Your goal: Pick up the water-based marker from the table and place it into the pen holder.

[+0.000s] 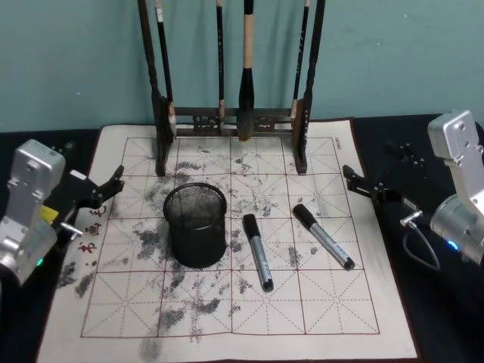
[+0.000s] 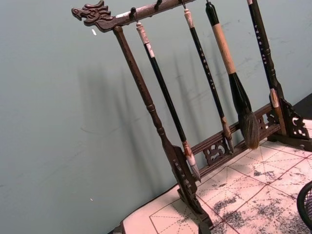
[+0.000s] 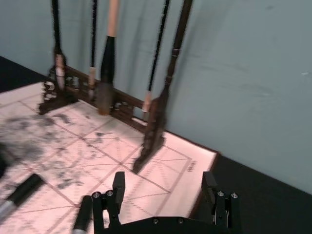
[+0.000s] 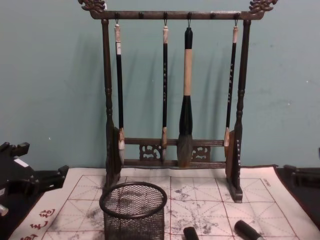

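Note:
Two water-based markers with black caps and silver-grey barrels lie flat on the table. One marker is just right of the pen holder, and the other marker lies farther right. The pen holder is a black mesh cup standing upright, and it looks empty. My left gripper hovers open at the mat's left edge. At the right edge my right gripper is open as well, and the right wrist view shows its fingers spread wide with nothing between them. Marker caps show near it.
A tall dark wooden brush rack with several hanging calligraphy brushes stands at the back of the mat, behind the pen holder. A teal wall rises behind it. Dark tabletop borders the mat on both sides.

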